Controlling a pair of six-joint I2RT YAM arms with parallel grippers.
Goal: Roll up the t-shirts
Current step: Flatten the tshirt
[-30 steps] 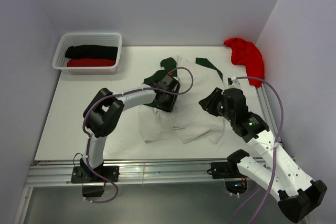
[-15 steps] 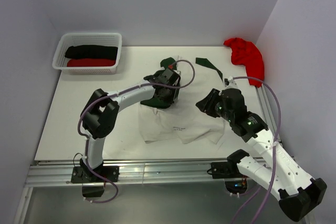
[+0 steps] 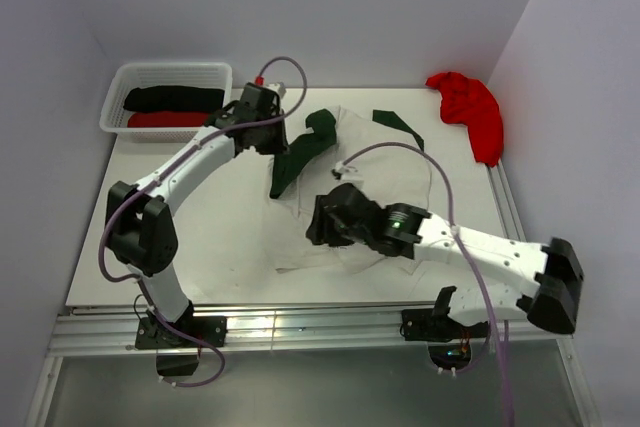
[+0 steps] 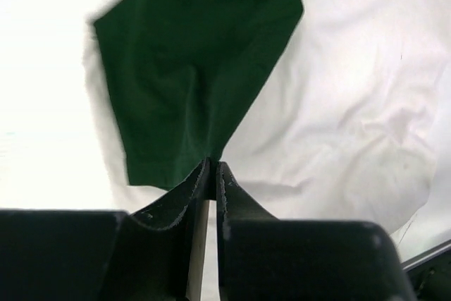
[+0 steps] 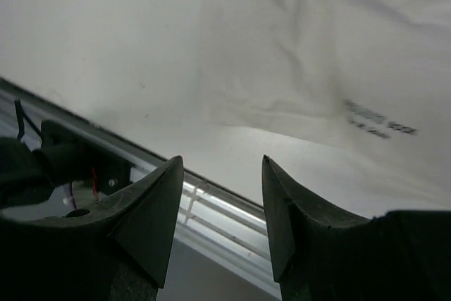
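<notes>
At 10 o'clock on table (image 3: 200,237): white lattice basket (image 3: 165,133). Holds rolled black t-shirt (image 3: 172,98) on far side and rolled red t-shirt (image 3: 170,119) on near side, touching each other.

At 3 o'clock of basket, near it: left gripper (image 4: 213,168), arm reaching far across table. Clenched, fingertips pinched almost together on hem corner of green sleeve (image 4: 197,68). Grasping that sleeve, thin slit only between jaws.

At table centre: white t-shirt (image 3: 385,162), spread out and wrinkled. Gripped sleeve drawn out on its 9 o'clock side. Second green sleeve (image 3: 395,125) lying at its 12 o'clock edge.

At 7 o'clock corner of white t-shirt: right gripper (image 5: 220,163). Released, jaws standing apart, nothing between them. Hovers over shirt's near edge and bare table. Small printed text (image 5: 377,121) on cloth at 2 o'clock of fingers in wrist view, metal rail (image 5: 211,209) below.

At 2 o'clock corner of table: loose red t-shirt (image 3: 470,112), heaped against right wall, well apart from both grippers.
</notes>
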